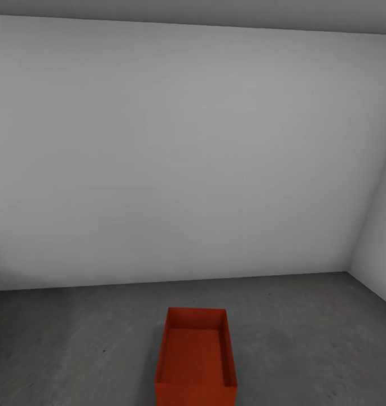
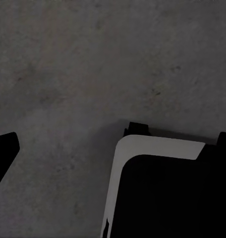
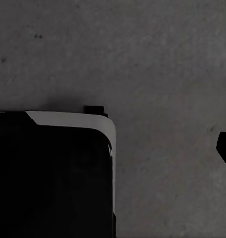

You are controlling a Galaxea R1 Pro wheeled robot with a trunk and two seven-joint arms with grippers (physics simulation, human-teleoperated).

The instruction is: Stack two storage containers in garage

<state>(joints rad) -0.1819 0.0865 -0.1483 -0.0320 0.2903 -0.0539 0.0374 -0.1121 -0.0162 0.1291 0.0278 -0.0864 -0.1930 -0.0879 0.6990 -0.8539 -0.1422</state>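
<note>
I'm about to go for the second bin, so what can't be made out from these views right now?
- Storage container: near end cut off by the head view's lower edge.
- Whether it's one container or two nested: cannot tell, head view.
- Right gripper's state: the right wrist view catches just one dark fingertip at its edge, above the concrete floor.

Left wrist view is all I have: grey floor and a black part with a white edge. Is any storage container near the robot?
Observer: Yes. The head view shows one orange-red storage container standing on the dark grey floor, straight ahead of the robot.
Operator: Is something inside it or on top of it?
Observer: No. It is open at the top, its inside is empty, and nothing is stacked on it.
Operator: What is behind it?
Observer: A plain light grey wall, with a strip of floor between them.
</note>
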